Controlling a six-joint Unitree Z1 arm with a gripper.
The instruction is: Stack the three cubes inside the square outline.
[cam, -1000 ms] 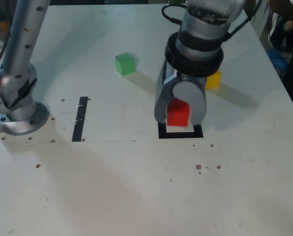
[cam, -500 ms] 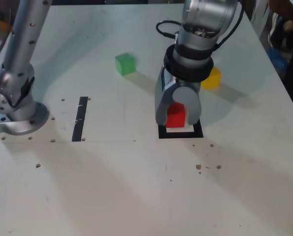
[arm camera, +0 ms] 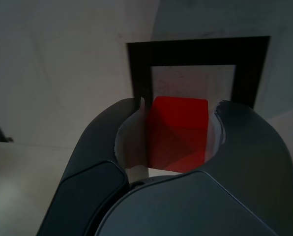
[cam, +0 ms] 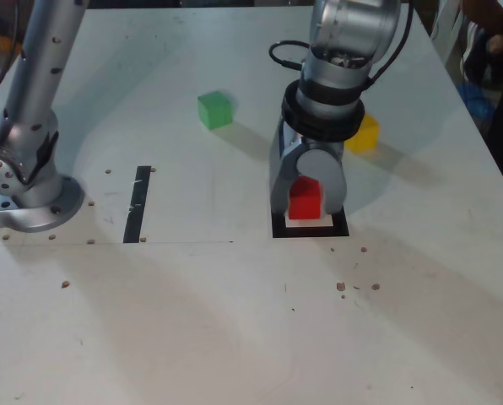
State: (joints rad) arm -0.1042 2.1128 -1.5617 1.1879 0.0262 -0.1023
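"Firstly, where do the cubes stand?"

"Exterior view: green cube [cam: 215, 110] on the white tabletop [cam: 192, 329], left of the gripper [cam: 306, 204]; yellow cube [cam: 365, 135] at the arm's right, partly hidden behind it. Neither shows in the wrist view. The red cube [arm camera: 177, 132] shows in both."

"Gripper condition?"

"Clenched on the red cube, which sits between its two fingers. The cube is seen over the square outline [arm camera: 200, 51]; I cannot tell whether it touches the surface."

"What does the wrist view add?"

"The outline's bar and corners, which the arm covers in the exterior view. That view alone gives the round metal base [cam: 36, 211] and the full black tape strip [cam: 137, 204]."

"Materials?"

"Smooth, solid-coloured cubes; curved grey fingers with ragged-edged, pale inner faces; matt black tape; tabletop speckled with brown chips."
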